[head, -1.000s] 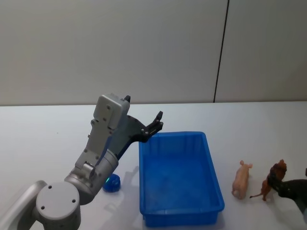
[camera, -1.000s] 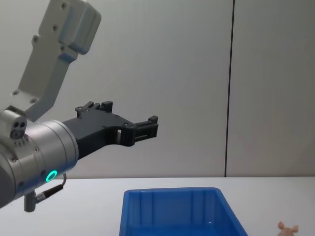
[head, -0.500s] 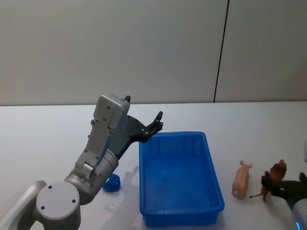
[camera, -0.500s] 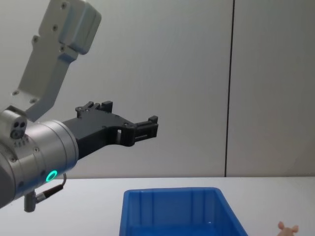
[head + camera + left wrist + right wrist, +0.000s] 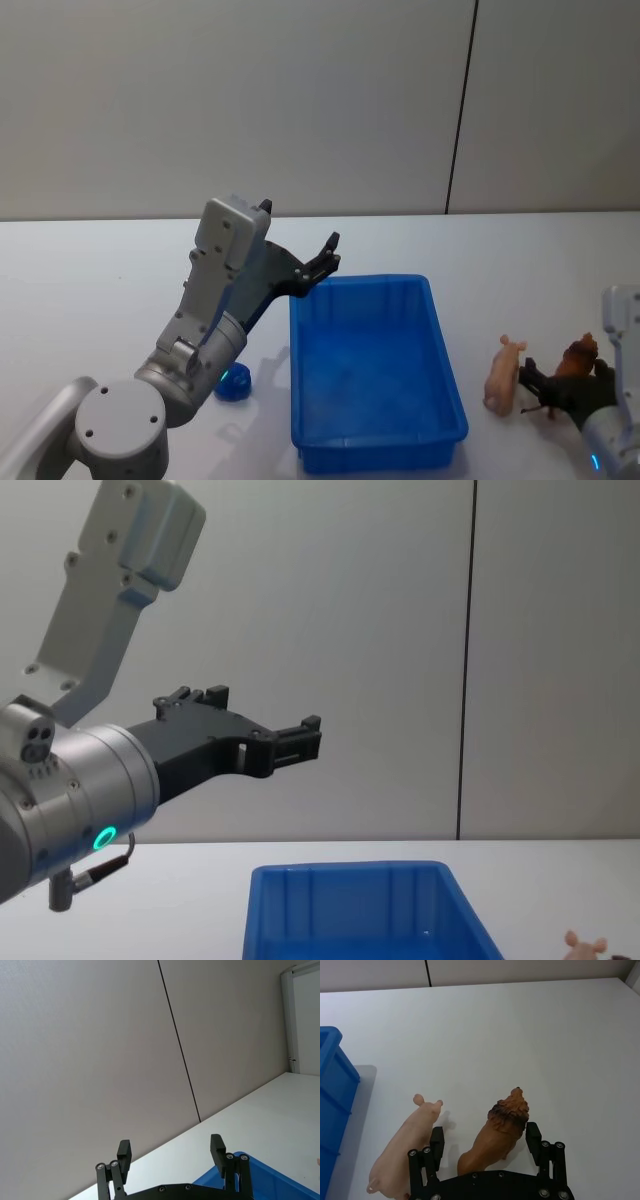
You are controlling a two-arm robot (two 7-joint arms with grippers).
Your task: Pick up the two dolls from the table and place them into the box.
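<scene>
**A:** Where are the dolls?

**B:** Both are on the table (image 5: 100, 270), in the lower right of the head view, right of the box (image 5: 440, 340). The pig (image 5: 503, 375) is near the box's right wall but apart from it. The lion (image 5: 578, 355) stands just right of the pig. In the chest view the pig's head (image 5: 585, 943) peeks in at the bottom right corner.

**A:** And the right gripper?

**B:** The right gripper (image 5: 560, 385) is low in the bottom right corner of the head view, at the lion. In the right wrist view the right gripper (image 5: 485, 1132) has its jaws wide, one finger on each side of the lion (image 5: 500, 1132). One finger is in the gap between the lion and the pig (image 5: 405, 1152). I can't tell if either pad touches the lion. The lion's feet are on the table.

**A:** Left gripper?

**B:** The left gripper (image 5: 325, 255) is raised at centre-left of the head view, by the box's far left corner. In the chest view it (image 5: 305, 738) hangs mid-frame, well above the box rim (image 5: 350, 875). The left wrist view shows its jaws (image 5: 170, 1150) spread wide with nothing between them.

**A:** Anything else?

**B:** A small blue object (image 5: 233, 383) lies on the table left of the box, partly hidden by the left arm (image 5: 215, 300).
</scene>
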